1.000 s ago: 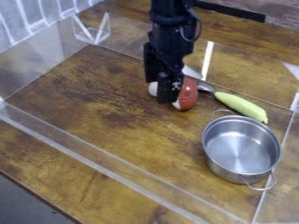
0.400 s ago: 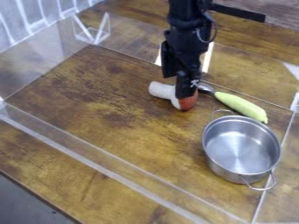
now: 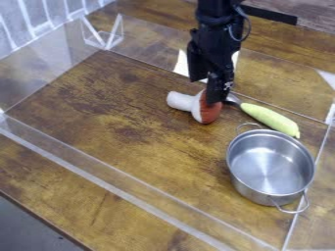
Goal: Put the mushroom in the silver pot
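Note:
The mushroom (image 3: 197, 106) lies on its side on the wooden table, white stem to the left, reddish-brown cap to the right. My gripper (image 3: 213, 95) points straight down over the cap, low over the table, with its dark fingers apart and nothing between them. The silver pot (image 3: 271, 165) stands upright and empty at the front right, well apart from the mushroom and the gripper.
A long yellow-green vegetable (image 3: 269, 118) lies between the mushroom and the pot. A small metal spoon (image 3: 232, 97) shows right of the gripper. Clear plastic walls (image 3: 78, 162) enclose the table on all sides.
The gripper has shifted to the right and toward the back, uncovering the mushroom's stem and cap. Mushroom and pot have stayed where they were.

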`<action>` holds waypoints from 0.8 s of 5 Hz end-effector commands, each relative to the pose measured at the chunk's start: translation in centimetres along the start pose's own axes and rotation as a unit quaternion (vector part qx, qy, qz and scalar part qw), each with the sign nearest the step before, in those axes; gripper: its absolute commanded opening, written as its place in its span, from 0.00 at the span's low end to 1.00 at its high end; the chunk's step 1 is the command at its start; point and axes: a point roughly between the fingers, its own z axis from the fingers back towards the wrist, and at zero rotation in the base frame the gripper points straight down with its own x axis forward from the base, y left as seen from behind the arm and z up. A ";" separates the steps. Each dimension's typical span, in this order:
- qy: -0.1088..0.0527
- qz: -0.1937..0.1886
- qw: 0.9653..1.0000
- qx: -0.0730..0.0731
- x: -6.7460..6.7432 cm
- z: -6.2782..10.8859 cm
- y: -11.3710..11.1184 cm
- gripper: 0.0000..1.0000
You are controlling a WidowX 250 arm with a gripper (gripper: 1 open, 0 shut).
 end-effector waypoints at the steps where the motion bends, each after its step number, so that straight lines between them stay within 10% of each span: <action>1: -0.033 -0.019 0.999 0.013 0.3 1.3 1.4 1.00; 4: -0.047 0.007 0.999 0.000 -0.1 -0.6 4.8 1.00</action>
